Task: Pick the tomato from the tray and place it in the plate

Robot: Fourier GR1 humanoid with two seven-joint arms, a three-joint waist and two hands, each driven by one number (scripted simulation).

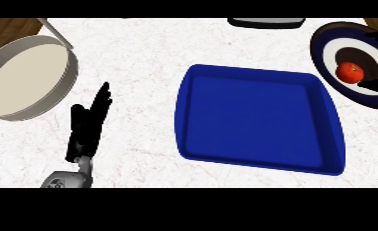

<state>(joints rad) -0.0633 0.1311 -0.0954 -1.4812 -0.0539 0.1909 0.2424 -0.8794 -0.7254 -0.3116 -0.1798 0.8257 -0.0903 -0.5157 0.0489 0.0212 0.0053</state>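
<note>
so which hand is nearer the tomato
Right, its fingertips showing by the tomato. The left hand rests open far left of the tomato, beyond the tray; the right is partly in view at the right edge.

Counter w/ tray, plate, pan

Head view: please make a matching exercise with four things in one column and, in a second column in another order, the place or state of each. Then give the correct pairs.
Things:
1. tomato
2. blue tray
3. left hand
4. pale round bowl

Places or states:
A. at the view's left edge, beyond the hand
B. lying on the dark plate at the right edge
C. in the middle of the counter, nothing in it
D. open, fingers straight, at the lower left

Pairs: 1-B, 2-C, 3-D, 4-A
</note>
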